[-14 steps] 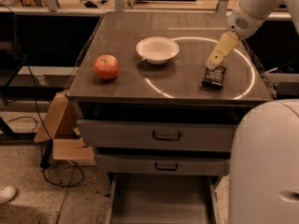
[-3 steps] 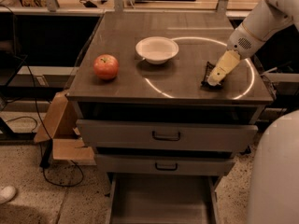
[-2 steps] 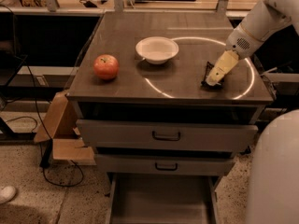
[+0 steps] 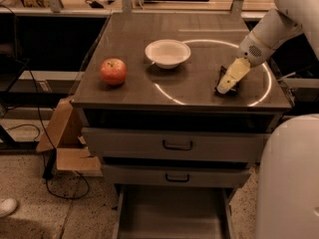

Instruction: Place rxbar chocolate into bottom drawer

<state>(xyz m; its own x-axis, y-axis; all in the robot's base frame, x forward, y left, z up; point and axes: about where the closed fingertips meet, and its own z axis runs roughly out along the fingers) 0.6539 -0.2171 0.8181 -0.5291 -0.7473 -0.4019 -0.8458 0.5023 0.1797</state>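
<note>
The bottom drawer [image 4: 172,214] stands pulled out at 6 o'clock of the view. Its grey tray is open from above, with side rails at its left and right edges. A white robot body [image 4: 289,183] crowds its 3 o'clock side, and a cardboard box [image 4: 65,136] sits off at 9 o'clock. Above it, the middle drawer is shut and the top one stands slightly out under the table [image 4: 129,91]. The chocolate bar [image 4: 221,75] lies flat on the tabletop near the front right corner, at about 4 o'clock of the bowl [image 4: 167,53]. Its long axis seems to run roughly 12 to 6, though most of it is covered. The gripper [image 4: 227,86] slants down onto it from 1 o'clock; I cannot tell whether it is open or closed. The apple [image 4: 113,71] sits at 8 o'clock of the bowl, well apart from the bar.
</note>
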